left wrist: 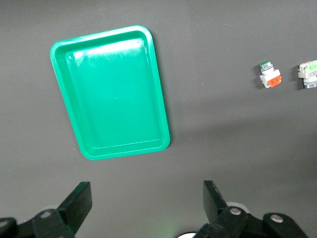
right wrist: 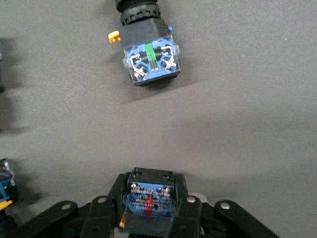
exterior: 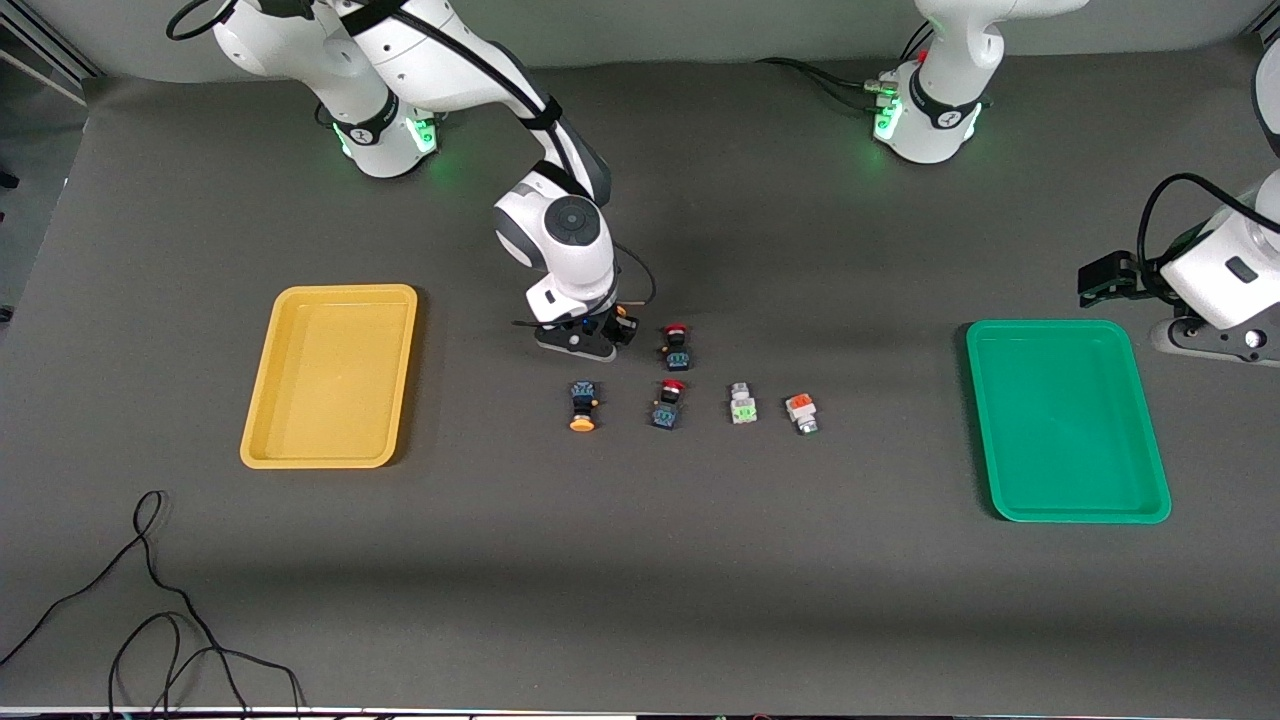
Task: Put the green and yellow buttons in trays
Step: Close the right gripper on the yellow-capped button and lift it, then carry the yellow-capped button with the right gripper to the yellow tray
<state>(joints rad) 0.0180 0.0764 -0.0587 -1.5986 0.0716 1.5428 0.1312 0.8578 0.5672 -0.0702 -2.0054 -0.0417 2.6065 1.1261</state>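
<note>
My right gripper (exterior: 592, 338) is low over the table's middle, shut on a black-bodied switch (right wrist: 150, 201) with a blue terminal block; its cap is hidden. An orange-yellow-capped switch (exterior: 582, 406) lies nearer the front camera. The white-grey switch with the light-green block (exterior: 741, 403) and the one with the orange-red block (exterior: 801, 412) lie toward the left arm's end; both also show in the left wrist view (left wrist: 309, 73), (left wrist: 270, 75). The mustard yellow tray (exterior: 330, 380) and the green tray (exterior: 1065, 420) are empty. My left gripper (left wrist: 146, 194) waits open beside the green tray (left wrist: 114, 94).
Two red-capped black switches (exterior: 677, 347), (exterior: 669, 403) lie beside the right gripper. Another black switch (right wrist: 148, 54) shows in the right wrist view, its cap cut off. A loose black cable (exterior: 150, 600) lies near the front edge at the right arm's end.
</note>
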